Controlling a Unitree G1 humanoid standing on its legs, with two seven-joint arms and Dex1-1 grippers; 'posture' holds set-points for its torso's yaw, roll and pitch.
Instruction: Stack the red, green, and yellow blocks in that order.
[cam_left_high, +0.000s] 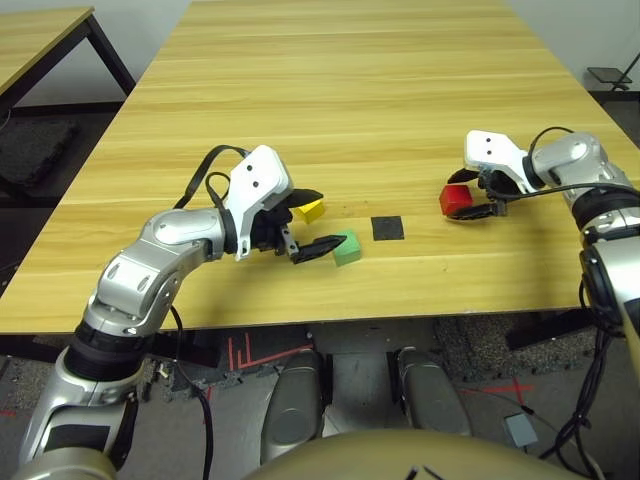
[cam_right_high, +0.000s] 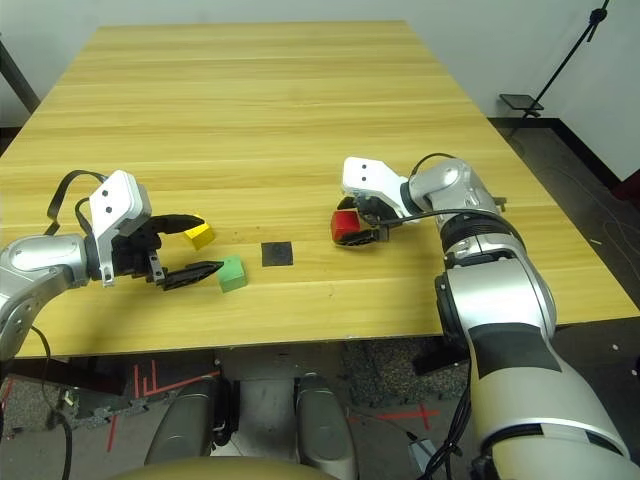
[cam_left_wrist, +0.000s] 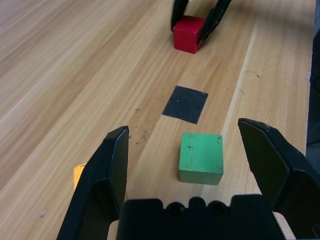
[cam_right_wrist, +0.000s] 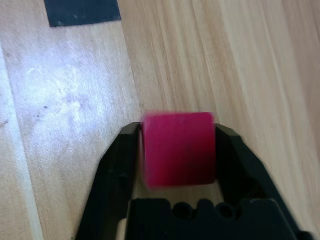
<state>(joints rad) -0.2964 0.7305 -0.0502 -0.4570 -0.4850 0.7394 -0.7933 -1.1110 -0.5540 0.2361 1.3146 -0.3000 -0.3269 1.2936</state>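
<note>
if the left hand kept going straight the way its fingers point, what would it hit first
Probably the green block, which sits ahead between the open fingers of the left hand, though how high the hand rides above the table is hard to judge.

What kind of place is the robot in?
Probably a robot lab or test room. A big wooden table has small coloured blocks on it, like the green one, a bare black stand is by the wall, and red tape marks are on the floor.
</note>
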